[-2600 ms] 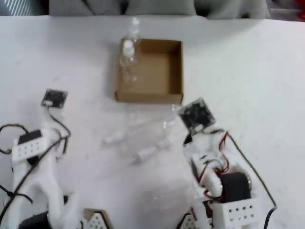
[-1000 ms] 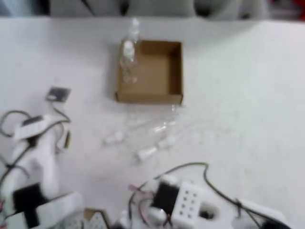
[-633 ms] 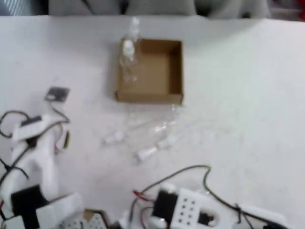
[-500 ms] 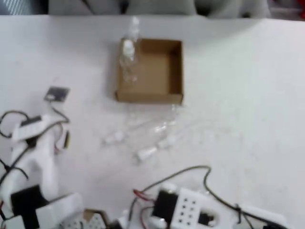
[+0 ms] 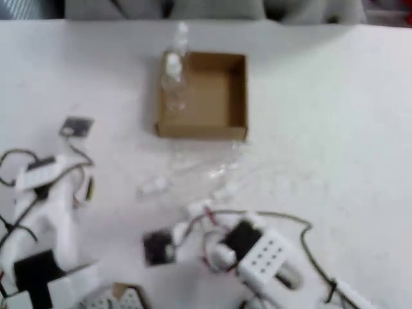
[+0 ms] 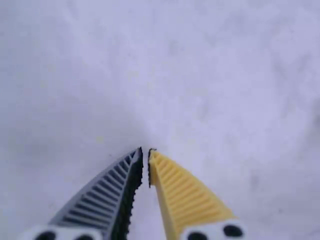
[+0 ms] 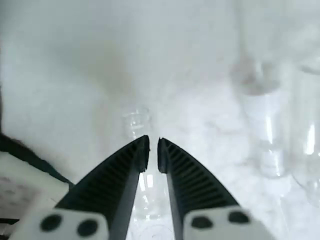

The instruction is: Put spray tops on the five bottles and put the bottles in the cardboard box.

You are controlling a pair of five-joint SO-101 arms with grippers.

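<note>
The cardboard box [image 5: 233, 96] sits at the table's far middle. One clear bottle with a white spray top [image 5: 172, 77] stands in the box's left side, and another [image 5: 181, 35] stands in its far left corner. Several clear bottles [image 5: 193, 166] and white spray tops [image 5: 154, 187] lie scattered in front of the box. My right gripper [image 7: 152, 142] is shut and empty, low over an uncapped clear bottle [image 7: 136, 122]; other clear bottles [image 7: 260, 130] lie beyond. Its head [image 5: 158, 246] is at the front middle. My left gripper [image 6: 145, 152] is shut over bare table, at the left [image 5: 76, 126].
Both arms' white bodies and cables take up the front of the table, the left one [image 5: 45, 212] and the right one [image 5: 264, 254]. The white tabletop [image 5: 335, 129] runs open to the right of the box.
The right arm has swung up from the front edge and its gripper head now points left near the scattered bottles. The left arm and the bottles have stayed put.
</note>
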